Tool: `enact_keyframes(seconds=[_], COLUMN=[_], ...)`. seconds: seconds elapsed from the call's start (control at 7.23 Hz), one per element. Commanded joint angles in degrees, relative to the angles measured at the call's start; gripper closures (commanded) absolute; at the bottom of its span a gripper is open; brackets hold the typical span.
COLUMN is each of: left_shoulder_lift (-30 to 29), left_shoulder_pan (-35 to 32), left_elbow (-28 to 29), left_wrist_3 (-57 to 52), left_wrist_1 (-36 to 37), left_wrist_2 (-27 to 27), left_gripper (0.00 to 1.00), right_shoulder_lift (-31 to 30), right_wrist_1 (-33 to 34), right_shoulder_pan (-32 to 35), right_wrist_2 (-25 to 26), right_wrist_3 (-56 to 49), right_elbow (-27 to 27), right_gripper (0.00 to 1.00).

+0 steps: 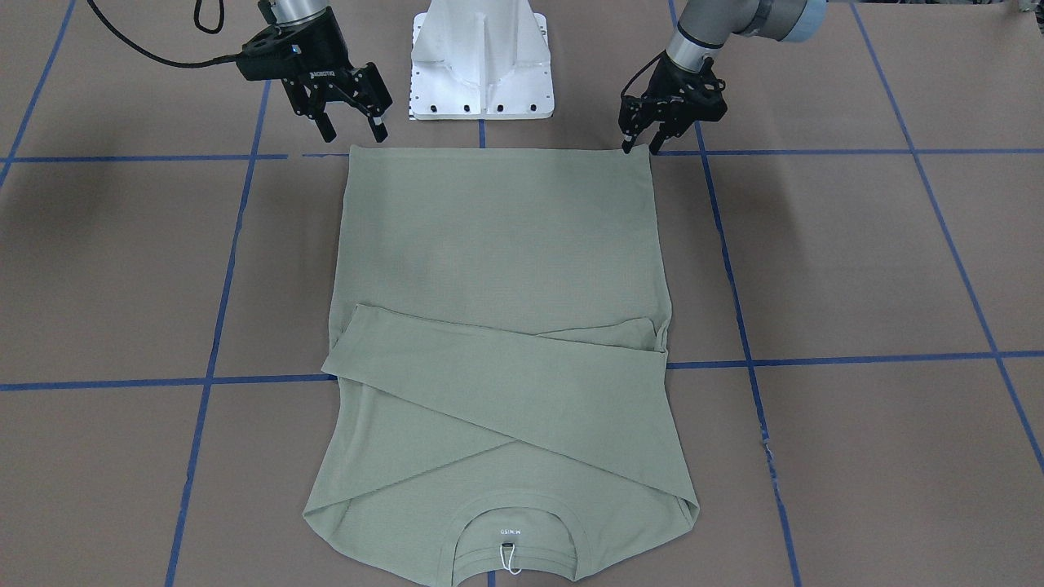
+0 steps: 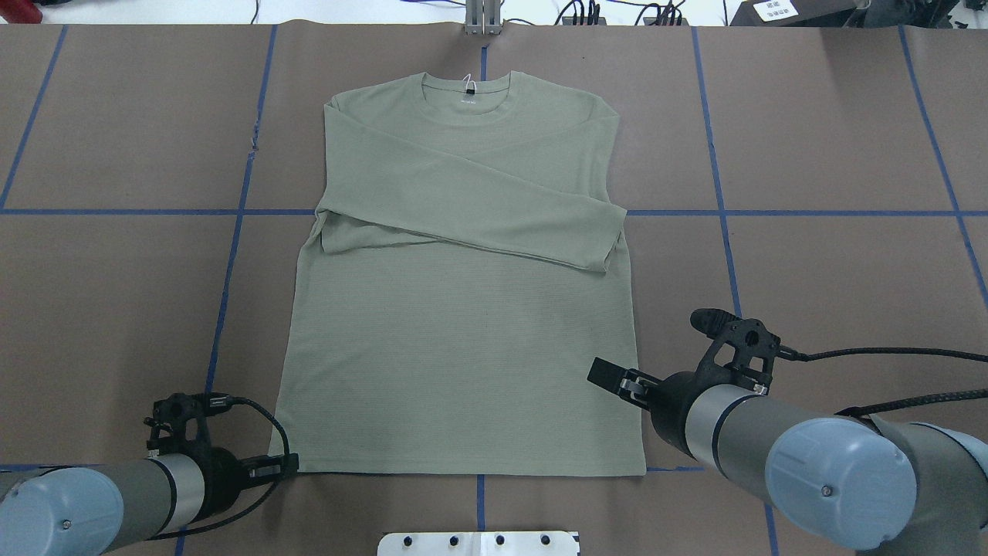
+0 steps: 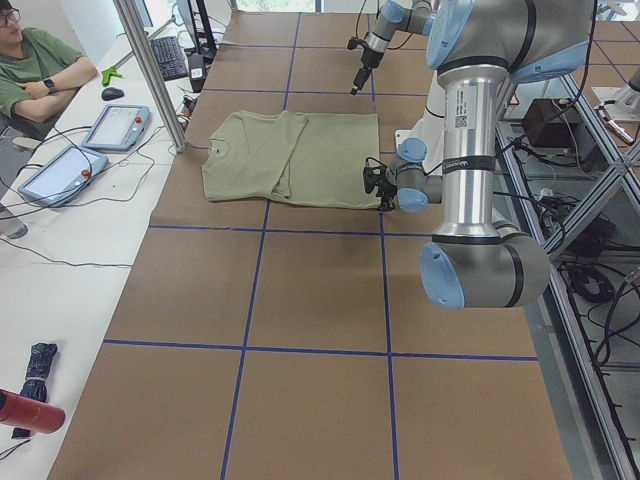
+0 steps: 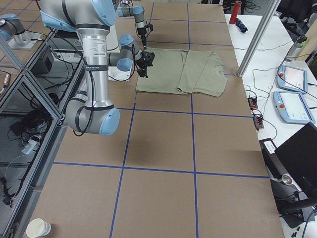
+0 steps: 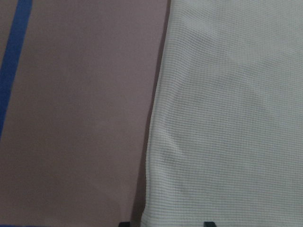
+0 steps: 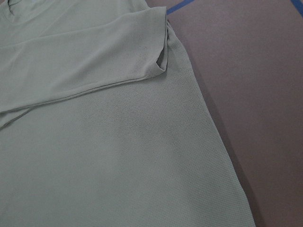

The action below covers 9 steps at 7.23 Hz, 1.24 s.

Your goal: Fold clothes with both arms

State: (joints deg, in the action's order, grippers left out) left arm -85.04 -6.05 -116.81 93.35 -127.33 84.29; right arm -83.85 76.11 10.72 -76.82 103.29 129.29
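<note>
Shirt (image 1: 497, 244), pale sage-green knit, long-sleeved: one item, lying flat at the centre of the brown table (image 1: 856, 269) in the front-facing view. Its hem runs along the top of that frame and its neckline (image 1: 512, 522) sits at the bottom edge. We note both sleeves (image 1: 522, 383) folded across the body and crossing in the lower half of the frame. A white string tag (image 1: 507, 561) lies inside the collar.

Left gripper (image 1: 642, 148): at the upper right of the front-facing view, down at the hem corner. Its jaws are parted narrowly. In its wrist view we see the two fingertips astride the shirt's side edge, though we cannot tell whether they touch the cloth.

Right gripper (image 1: 352, 129): at the upper left of the same view, near the other hem corner and clear of the cloth. Its jaws are spread wide and hold nothing.

Also recorded: blue tape lines (image 1: 832, 359) gridding the table, and a white pedestal base (image 1: 481, 61) at top centre.
</note>
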Motion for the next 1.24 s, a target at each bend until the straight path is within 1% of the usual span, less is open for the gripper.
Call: enact_keyframes(seconds=[0.0, 0.14, 0.41, 0.69, 0.83, 1.11], left_shoulder_lift=[-0.12, -0.21, -0.21, -0.65, -0.65, -0.83], left_shoulder_pan=[0.08, 0.08, -0.01, -0.54, -0.8, -1.06], left_elbow=[0.09, 0.0, -0.78, -2.97, -4.2, -5.45], left_wrist_3=[-0.01, -0.1, -0.36, -0.54, -0.37, 0.16], left_wrist_1=[-0.02, -0.02, -0.02, 0.06, -0.02, -0.55], left_wrist_2=[0.08, 0.0, -0.09, -0.09, 0.08, -0.44], left_gripper=[0.81, 1.0, 1.0, 1.0, 1.0, 1.0], right_shoulder_lift=[0.0, 0.0, -0.7, -4.56, -4.83, -5.97], right_wrist_1=[0.0, 0.0, 0.26, -0.96, -1.4, -1.5], right_shoulder_pan=[0.0, 0.0, 0.0, -0.17, -1.57, -4.73], right_wrist_2=[0.09, 0.0, 0.61, 1.05, 2.62, 4.73], right_wrist_3=[0.07, -0.02, 0.33, 5.32, 8.21, 14.37], right_elbow=[0.0, 0.0, 0.09, 0.35, 0.35, 0.35], right_gripper=[0.0, 0.0, 0.0, 0.0, 0.0, 0.04])
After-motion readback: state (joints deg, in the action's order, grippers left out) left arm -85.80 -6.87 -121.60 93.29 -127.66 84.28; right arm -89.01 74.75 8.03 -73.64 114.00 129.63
